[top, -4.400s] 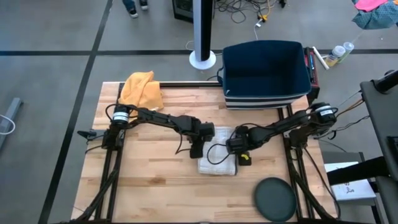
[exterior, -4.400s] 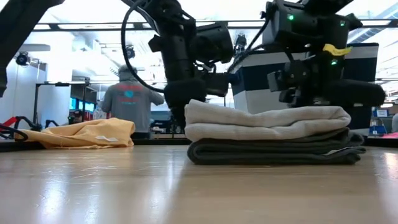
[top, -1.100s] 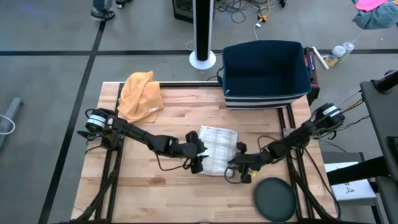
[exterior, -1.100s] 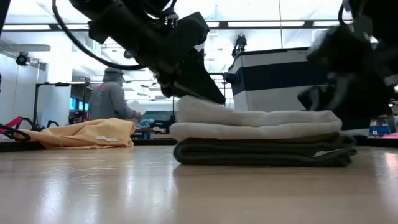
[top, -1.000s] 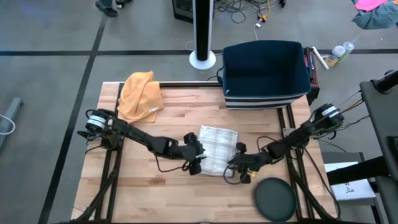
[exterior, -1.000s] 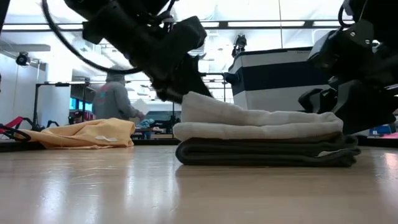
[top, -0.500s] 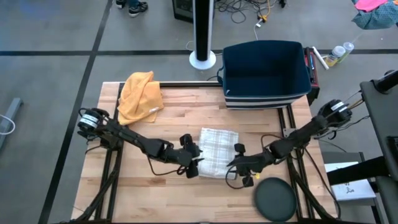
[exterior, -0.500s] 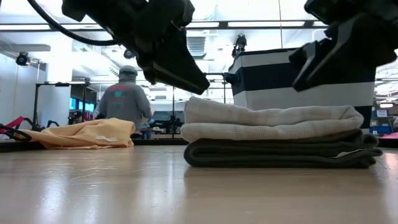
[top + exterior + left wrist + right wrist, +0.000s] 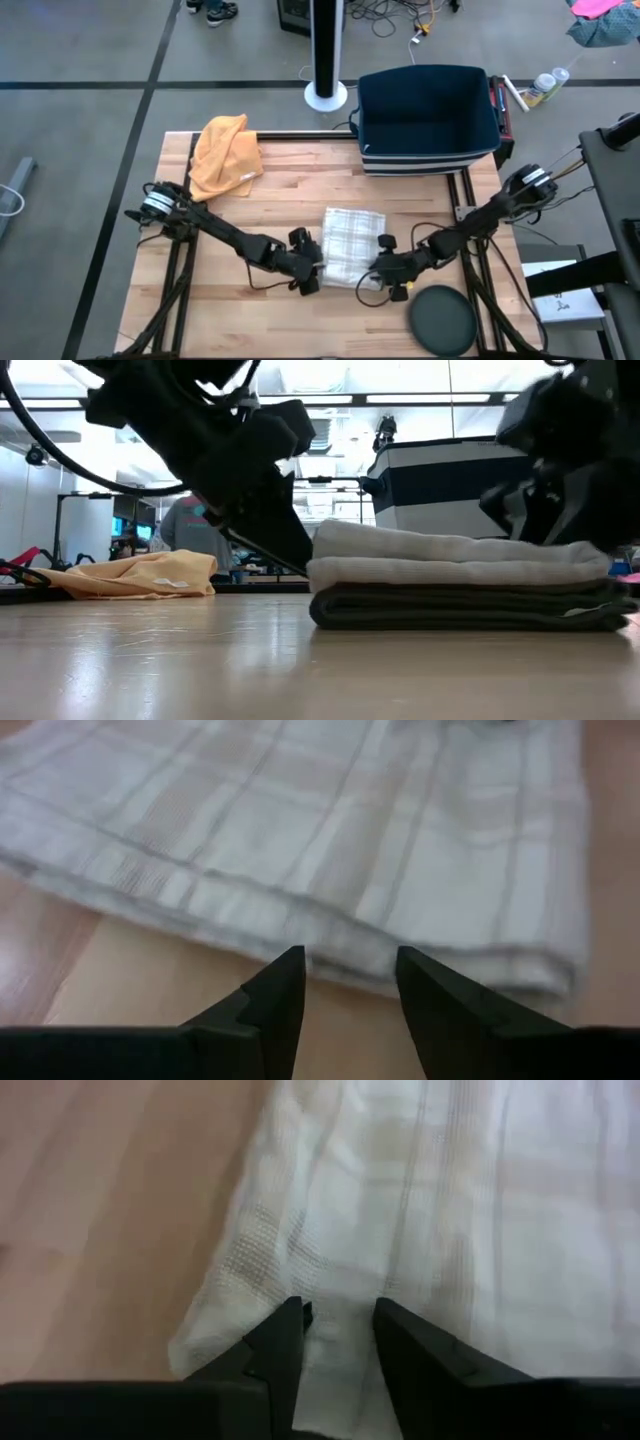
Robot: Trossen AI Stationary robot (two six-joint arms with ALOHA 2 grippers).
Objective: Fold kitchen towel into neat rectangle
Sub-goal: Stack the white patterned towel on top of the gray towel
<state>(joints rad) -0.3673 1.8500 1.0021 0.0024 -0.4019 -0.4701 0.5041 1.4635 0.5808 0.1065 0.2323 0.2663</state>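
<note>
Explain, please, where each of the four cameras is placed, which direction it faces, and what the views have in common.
High view: above the table, facing straight down; both arms, the folded towel, orange cloth, navy bin and dark disc show.
Low view: at tabletop height, facing level across into the room; the towel, arms overhead, a person behind.
Left wrist view: on the left arm, facing the towel's edge; left tool open.
Right wrist view: on the right arm, facing the towel; right tool open.
Shared: all four show the towel.

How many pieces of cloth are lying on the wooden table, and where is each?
2. A folded plaid kitchen towel lies near the middle of the table, between the two grippers. A crumpled orange cloth sits at the far left corner. The dark bin could hide more.
</note>
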